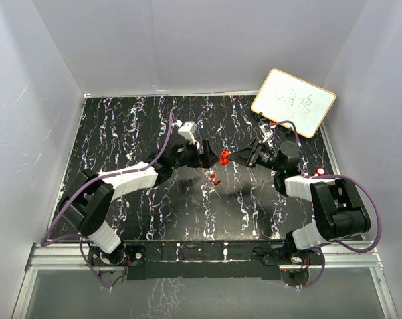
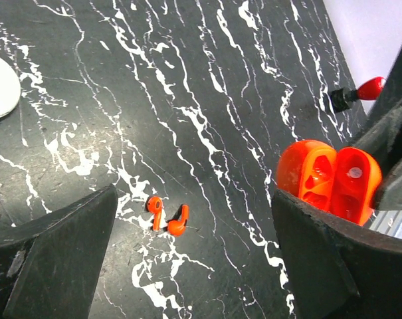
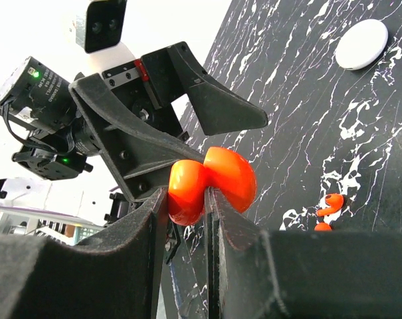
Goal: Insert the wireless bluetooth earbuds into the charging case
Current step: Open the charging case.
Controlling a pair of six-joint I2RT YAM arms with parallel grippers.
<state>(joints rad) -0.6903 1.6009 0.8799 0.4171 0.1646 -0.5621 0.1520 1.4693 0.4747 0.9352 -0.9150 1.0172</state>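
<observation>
Case (image 3: 228, 176) base held in right end effector (image 3: 186, 198)

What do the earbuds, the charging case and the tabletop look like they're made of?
Earbuds: probably glossy moulded plastic, orange-red, with small highlights. Charging case, open in the right claw: same smooth plastic look, shiny shell, moulded wells inside. Table: black with white veins, marble-patterned; stone or printed sheet, I cannot tell.

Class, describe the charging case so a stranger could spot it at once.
Look to the middle of the black marbled table. The charging case is the open orange-red shell clamped in the right gripper, held above the surface and far larger than the two tiny earbuds lying below.
</observation>
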